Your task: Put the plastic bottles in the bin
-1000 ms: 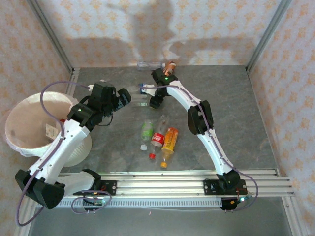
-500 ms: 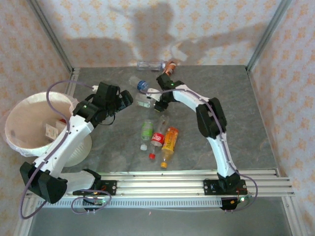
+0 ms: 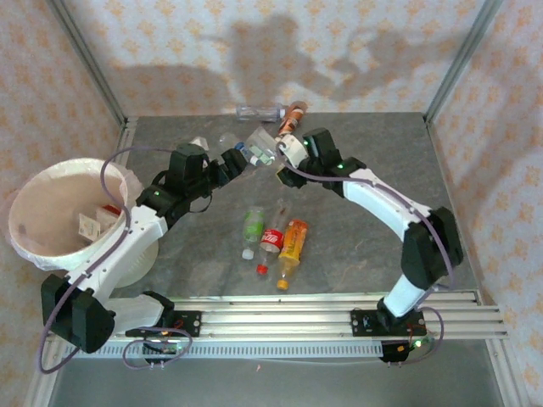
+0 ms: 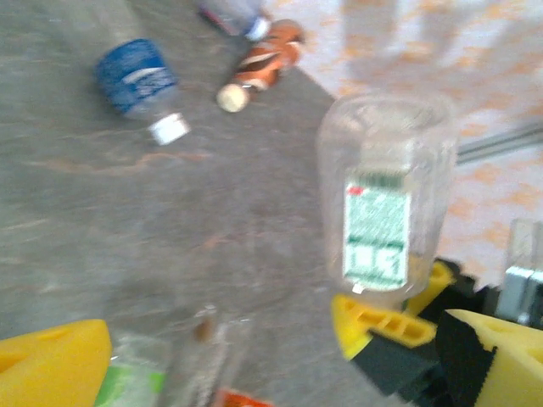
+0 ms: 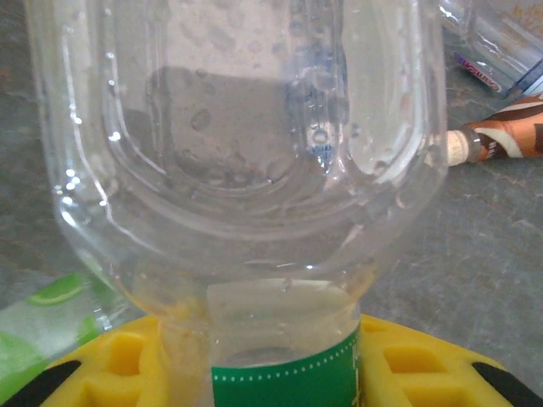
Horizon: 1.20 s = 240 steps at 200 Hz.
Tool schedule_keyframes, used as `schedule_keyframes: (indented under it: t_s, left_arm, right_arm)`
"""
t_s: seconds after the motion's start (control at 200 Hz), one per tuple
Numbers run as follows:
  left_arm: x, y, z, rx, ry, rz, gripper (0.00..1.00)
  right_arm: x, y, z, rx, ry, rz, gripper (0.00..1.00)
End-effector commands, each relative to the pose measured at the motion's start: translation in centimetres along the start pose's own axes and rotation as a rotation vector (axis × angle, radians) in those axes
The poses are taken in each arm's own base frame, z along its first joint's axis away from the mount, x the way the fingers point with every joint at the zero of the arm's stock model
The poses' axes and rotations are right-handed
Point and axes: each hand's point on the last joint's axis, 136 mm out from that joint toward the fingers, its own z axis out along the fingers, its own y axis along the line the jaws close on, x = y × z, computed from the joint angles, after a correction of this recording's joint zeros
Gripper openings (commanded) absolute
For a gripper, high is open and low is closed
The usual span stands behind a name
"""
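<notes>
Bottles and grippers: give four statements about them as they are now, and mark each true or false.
1. The right gripper grips a clear bottle with a green label. True.
2. The left gripper is shut on a bottle. False: its jaws stand open, holding nothing.
3. The orange bottle lies in the bin. False: it lies on the table.
4. A brown bottle lies at the table's far edge. True.

We are seeing open tabletop (image 3: 424, 161) along the right; a bottle cluster (image 3: 272, 239) is crowding the centre, and the left arm (image 3: 140, 222) is lying between it and the bin (image 3: 51, 199).
</notes>
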Motion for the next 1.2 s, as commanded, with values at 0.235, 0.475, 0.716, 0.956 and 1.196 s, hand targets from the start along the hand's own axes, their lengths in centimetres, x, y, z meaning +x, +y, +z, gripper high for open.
schedule_keyframes:
  t_s: [0.235, 0.475, 0.716, 0.956, 1.196]
  left_arm:
    - [-0.1, -7.1, 1.0, 0.202, 0.008, 0.131, 1.00]
    - [0.2, -7.2, 3.1, 0.172, 0.029, 0.128, 1.00]
    - [0.5, -6.7, 3.8, 0.141, 0.030, 0.105, 0.72]
    - [0.3, -6.0, 3.1, 0.113, 0.009, 0.126, 0.52]
    - [-0.5, -5.8, 1.9, 0.081, -0.028, 0.150, 0.52]
  right_arm:
    - [-1.1, 4.2, -3.9, -0.167, -0.092, 0.126, 0.23]
    - [-2.0, 6.8, -4.3, -0.255, -0.131, 0.075, 0.24]
    - [-2.8, 9.1, -4.0, -0.300, -0.158, 0.003, 0.25]
    - [-2.9, 9.1, -3.4, -0.315, -0.113, 0.047, 0.38]
    - [-4.5, 8.8, -4.6, -0.298, -0.177, 0.058, 0.67]
